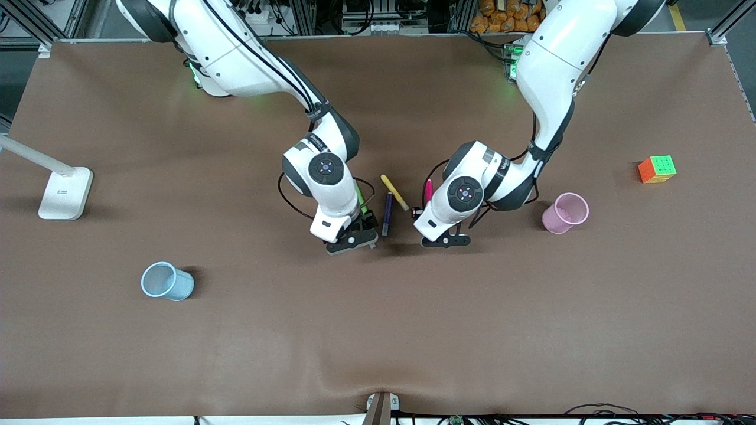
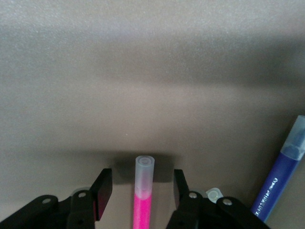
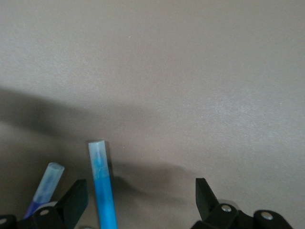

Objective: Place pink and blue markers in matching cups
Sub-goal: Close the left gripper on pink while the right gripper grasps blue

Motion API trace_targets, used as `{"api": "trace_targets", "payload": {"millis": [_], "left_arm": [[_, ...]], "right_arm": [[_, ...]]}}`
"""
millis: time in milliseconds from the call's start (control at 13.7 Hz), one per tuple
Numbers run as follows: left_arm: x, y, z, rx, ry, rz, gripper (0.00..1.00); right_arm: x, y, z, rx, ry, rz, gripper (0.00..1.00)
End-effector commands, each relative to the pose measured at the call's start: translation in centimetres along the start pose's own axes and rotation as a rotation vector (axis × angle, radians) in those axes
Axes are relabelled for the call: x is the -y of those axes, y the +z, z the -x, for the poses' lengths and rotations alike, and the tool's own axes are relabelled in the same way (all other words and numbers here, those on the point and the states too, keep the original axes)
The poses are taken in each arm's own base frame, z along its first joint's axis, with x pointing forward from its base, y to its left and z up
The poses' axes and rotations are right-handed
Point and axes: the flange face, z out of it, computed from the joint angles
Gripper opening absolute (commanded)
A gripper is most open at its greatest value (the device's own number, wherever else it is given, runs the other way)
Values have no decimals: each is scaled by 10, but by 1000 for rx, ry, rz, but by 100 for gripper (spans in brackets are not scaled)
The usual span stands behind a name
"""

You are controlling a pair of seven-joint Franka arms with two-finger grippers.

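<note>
The blue cup [image 1: 167, 281] stands nearest, toward the right arm's end of the tabletop [image 1: 378, 330]; the pink cup [image 1: 566, 212] waits farther off. Mid-tabletop, the left claw [image 2: 141, 191] straddles the pink marker [image 2: 142, 200], fingers not yet touching; the right claw [image 3: 141, 198] gapes around the blue marker [image 3: 102, 188], ready to pinch.

Both arms reach down to the middle of the table, wrists bent low. The left gripper [image 2: 141, 191] has its fingers apart, seemingly clear of contact. The right gripper [image 3: 141, 195] sits low with its fingers spread wide.
</note>
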Motion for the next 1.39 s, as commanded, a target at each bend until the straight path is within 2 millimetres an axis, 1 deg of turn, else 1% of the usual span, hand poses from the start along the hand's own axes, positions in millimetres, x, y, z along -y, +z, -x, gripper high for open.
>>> {"api": "trace_targets", "payload": {"millis": [0,73,146,219,511,584,658,877,950,1023,1096,1169,1242,1315], "left_arm": [[-1,7,-1,-19,-16,6,58],[-1,8,-1,-22,-16,8,37],[-1,9,-1,-20,-17,8,7],[1,9,-2,-19,-20,8,0],[1,5,-3,-21,-22,7,0],[5,-1,-7,-26,-28,8,0],[11,-15,-10,-29,-37,6,0],[33,-67,-20,-32,-68,-9,0],[47,-85,-26,-52,-74,-21,0],[57,-98,-30,-77,-63,-52,0],[67,-117,-33,-102,-66,-65,0],[78,-134,-36,-115,-79,-66,0],[93,-156,-42,-149,-91,-65,0],[105,-173,-46,-172,-83,-74,0]], "right_arm": [[10,12,-1,-20,0,16,100],[11,13,-1,-26,-1,13,100],[11,16,0,-27,5,11,100],[13,16,1,-27,3,12,100],[17,20,2,-35,9,12,100],[17,22,2,-43,0,13,100],[17,24,3,-45,-7,17,90],[17,28,5,-42,-16,23,62],[17,28,5,-42,-16,23,58],[17,28,5,-42,-16,23,53],[17,28,5,-42,-16,23,47],[16,28,4,-42,-15,23,38],[15,27,3,-43,-12,23,30],[13,25,0,-47,-5,21,19]]}}
